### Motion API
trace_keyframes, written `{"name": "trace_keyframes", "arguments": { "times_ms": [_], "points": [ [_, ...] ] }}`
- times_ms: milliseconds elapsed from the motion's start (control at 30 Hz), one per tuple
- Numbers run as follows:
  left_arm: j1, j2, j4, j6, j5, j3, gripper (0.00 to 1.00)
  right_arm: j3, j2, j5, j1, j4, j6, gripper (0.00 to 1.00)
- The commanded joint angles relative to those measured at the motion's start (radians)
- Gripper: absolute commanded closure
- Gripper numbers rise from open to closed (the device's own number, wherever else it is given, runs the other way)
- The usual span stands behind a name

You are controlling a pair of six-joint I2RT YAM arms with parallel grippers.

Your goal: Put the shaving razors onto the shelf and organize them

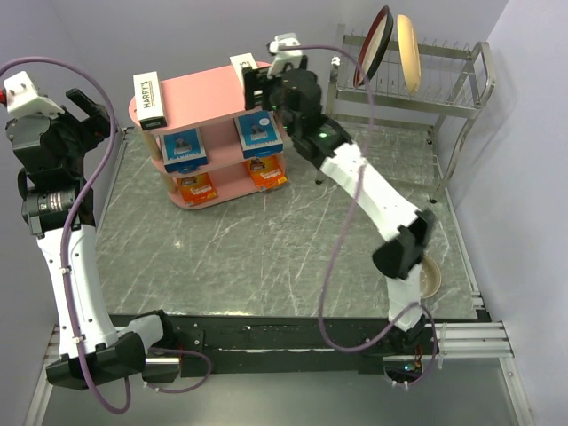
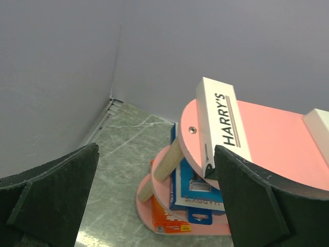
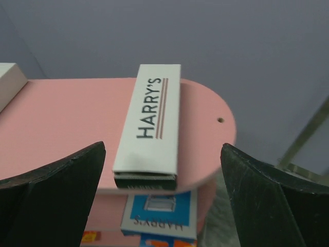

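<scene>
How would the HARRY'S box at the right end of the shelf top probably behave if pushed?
The HARRY'S box looks like stiff flat-sided cardboard, so it would probably slide, not roll or bend. It lies flat on the shelf top, so tipping seems unlikely. Its near end slightly overhangs the edge; pulled forward, it might fall.

Even, diffuse, coolish light from overhead, bright enough, with only soft-edged shadows. Grey marbled surface point(image 1: 266, 257) carries a mild sheen. Lower tiers of the pink oval-topped tiered shelf point(image 1: 200, 93) sit in soft shade from its top. Top view slightly soft overall. Wrist views: lettering on the long white HARRY'S box point(image 3: 149, 123) is crisp. Black fingers point(image 2: 51, 200) of the left tool point(image 2: 156, 148) and right tool point(image 3: 163, 149) are dark, near-featureless and a bit blurred. Lavender walls flat, gently graded.
</scene>
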Motion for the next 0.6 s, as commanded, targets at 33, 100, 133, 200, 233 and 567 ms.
{"name": "trace_keyframes", "arguments": {
  "times_ms": [33,100,133,200,233,567],
  "points": [
    [0.003,-0.036,0.040,-0.042,0.132,-0.048,0.01,-0.199,-0.260,-0.031,-0.009,-0.121,-0.101,0.00],
    [0.002,-0.059,0.043,-0.056,0.194,-0.091,0.01,-0.323,-0.359,-0.140,-0.012,-0.214,-0.113,0.00],
    [0.003,-0.066,0.043,-0.059,0.216,-0.105,0.01,-0.365,-0.392,-0.176,-0.015,-0.249,-0.116,0.00],
    [-0.001,-0.094,0.040,-0.062,0.265,-0.156,0.01,-0.482,-0.482,-0.281,-0.018,-0.347,-0.103,0.00],
    [-0.001,-0.106,0.043,-0.065,0.314,-0.178,0.01,-0.524,-0.511,-0.302,-0.021,-0.372,-0.088,0.00],
    [-0.078,-0.293,0.095,0.101,0.595,-0.551,0.01,-0.961,-0.864,-0.194,-0.027,-0.518,0.157,0.00]
  ]
}}
